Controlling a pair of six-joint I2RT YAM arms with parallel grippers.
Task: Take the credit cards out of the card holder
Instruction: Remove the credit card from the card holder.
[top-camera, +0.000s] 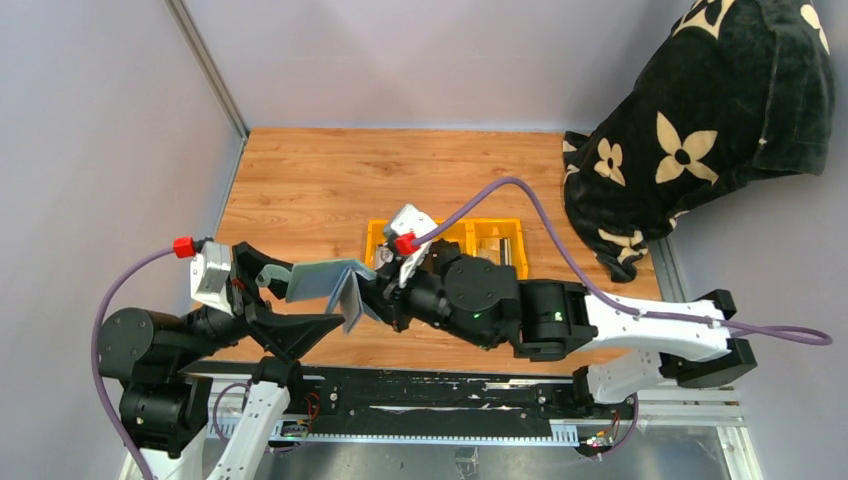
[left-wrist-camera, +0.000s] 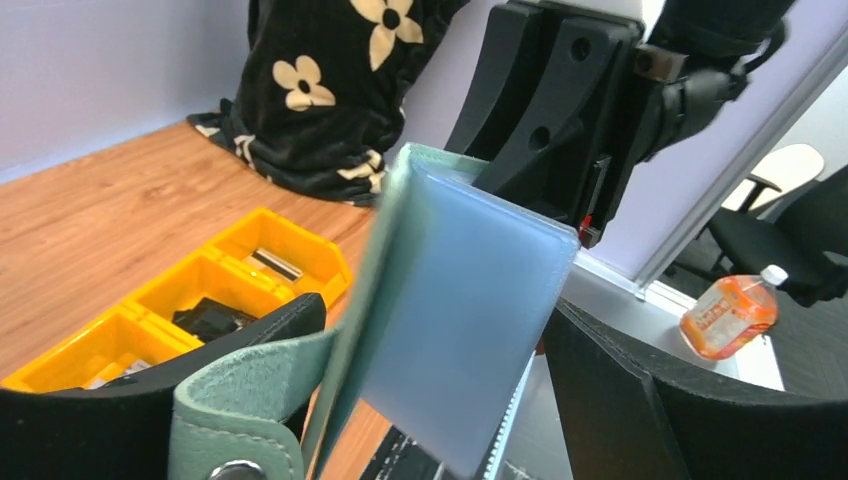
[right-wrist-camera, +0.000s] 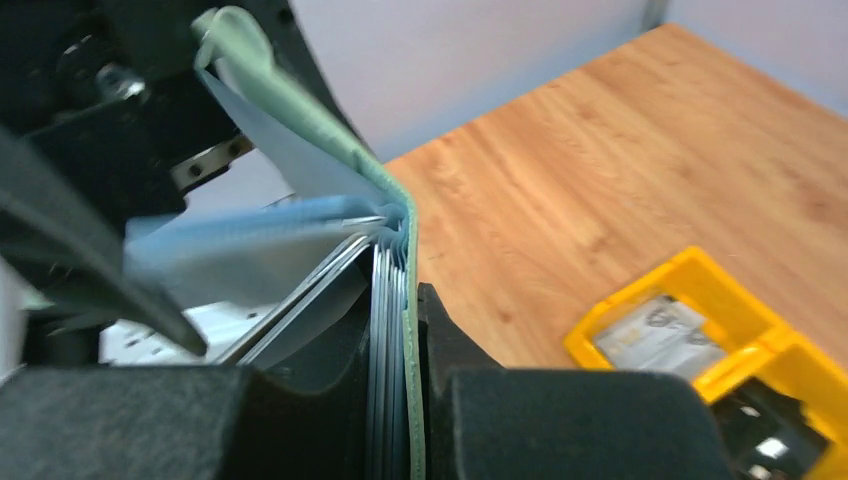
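Above the near edge of the wooden table (top-camera: 330, 170), a small sage-green folding card holder (top-camera: 322, 282) hangs open like a book, clear of the surface. Right gripper (right-wrist-camera: 400, 310) is pinched onto one green leaf, with the edges of the thin grey and whitish credit cards (right-wrist-camera: 383, 400) squeezed in the same bite. Left gripper (left-wrist-camera: 430, 330) has its jaws spread wide around the blue-grey inner flap and clamps nothing.

The likely trouble starts there. With one narrow pinch carrying everything, the holder could swivel or slide out and drop past the table's edge onto the black mounting rail (top-camera: 420, 395). Because that bite also traps the cards, a pull on them would probably drag the whole holder rather than free a card. A loosened card might also fall short of the yellow three-compartment plastic bin (top-camera: 500, 222), which sits well apart on the table beyond.

Hard to read:
- The right arm (top-camera: 560, 315) covers part of the bin.
- Blur smears the flap in the left wrist view.
- Whether the strap tab (left-wrist-camera: 235, 430) rests on the black finger (left-wrist-camera: 100, 420) beside it cannot be told.
- The cards cannot be counted.
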